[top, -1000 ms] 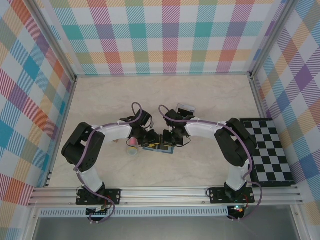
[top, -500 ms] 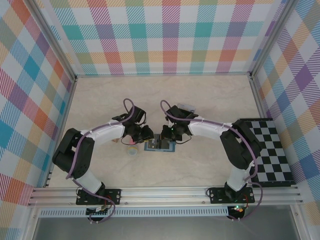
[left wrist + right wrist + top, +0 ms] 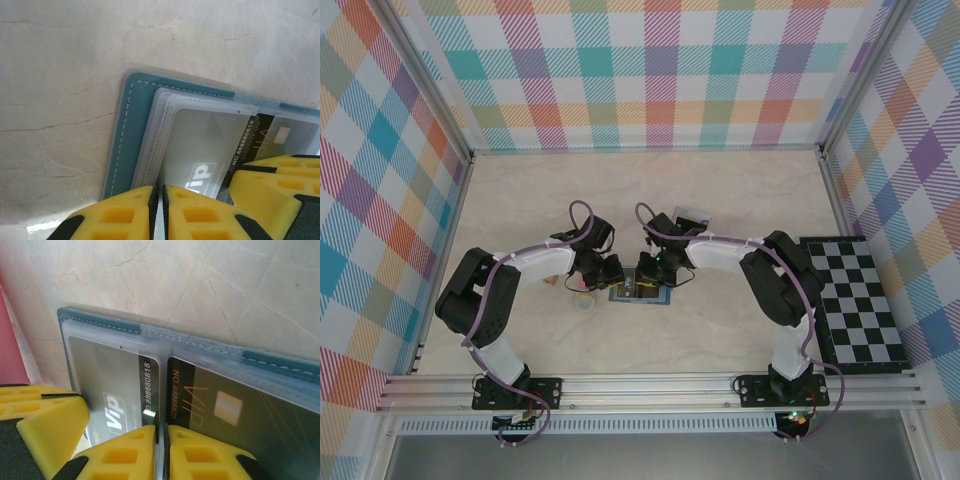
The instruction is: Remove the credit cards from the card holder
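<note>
From above, the left gripper (image 3: 611, 274) and right gripper (image 3: 646, 276) meet over the open card holder (image 3: 640, 294) mid-table (fingers too small to judge there). The left wrist view shows its fingers (image 3: 125, 212) nearly closed at the clear card sleeves, by the holder's teal edge. The right wrist view adds two black VIP cards (image 3: 115, 385) in clear sleeves, and its fingers (image 3: 200, 452) are likewise nearly closed at the fold.

Table (image 3: 740, 340): pale marbled top. Card holder (image 3: 640, 294) lies open and flat near centre. Just left of it are a pink stick (image 3: 583, 285) and a small round item (image 3: 583, 303). Cards (image 3: 693, 213) lie farther back. Checkerboard (image 3: 850, 300) lies flat at the right edge.
</note>
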### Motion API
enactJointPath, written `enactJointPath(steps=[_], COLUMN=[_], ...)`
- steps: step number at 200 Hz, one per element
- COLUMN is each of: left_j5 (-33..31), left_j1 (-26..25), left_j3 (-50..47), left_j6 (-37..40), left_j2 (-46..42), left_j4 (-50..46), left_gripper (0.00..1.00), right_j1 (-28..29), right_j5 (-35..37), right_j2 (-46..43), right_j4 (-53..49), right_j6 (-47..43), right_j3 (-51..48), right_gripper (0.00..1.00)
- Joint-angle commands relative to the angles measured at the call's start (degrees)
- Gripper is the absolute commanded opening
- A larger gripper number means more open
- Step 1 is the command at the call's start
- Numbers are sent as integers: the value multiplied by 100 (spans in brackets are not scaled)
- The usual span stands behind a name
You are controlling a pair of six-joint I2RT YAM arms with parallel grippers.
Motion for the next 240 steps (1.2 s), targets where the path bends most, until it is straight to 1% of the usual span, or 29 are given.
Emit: enactJointPath(steps=[1, 50, 66, 93, 121, 146, 168, 207, 213, 240], left_j5=[-374, -655, -607, -415, -269, -188, -317, -386, -376, -189], left_j1=[53, 54, 49, 49, 49, 49, 49, 67, 67, 76], left_j3=[-120, -216, -242, -277, -297, -306, -308, -284, -278, -268], left_j6=[-69, -151, -151, -154, -139, -129, -111, -106, -106, -103], left_j2=[240, 268, 299, 334, 326, 309, 233, 110, 90, 5], left_j4=[-445, -640, -595, -431, -334, -302, -396, -487, -481, -397], left_gripper=[14, 13, 13, 12, 13, 14, 17, 23, 25, 28], right_j1=[-7, -7, -7, -7, -7, -3, -16, -56, -68, -126], right_j5=[-23, 104, 20, -333, -535, -452, -281, 25, 47, 76], right_j2=[141, 209, 215, 233, 198, 156, 38, -271, -316, -468], right_j4=[-113, -302, -199, 46, 199, 139, 68, -107, -117, -187], right_j6=[36, 48, 38, -39, -117, -143, -155, -198, -210, -242], right_j3=[136, 152, 124, 100, 83, 94, 37, -173, -213, -354], right_gripper=[16, 20, 20, 17, 15, 10, 6, 3, 3, 2])
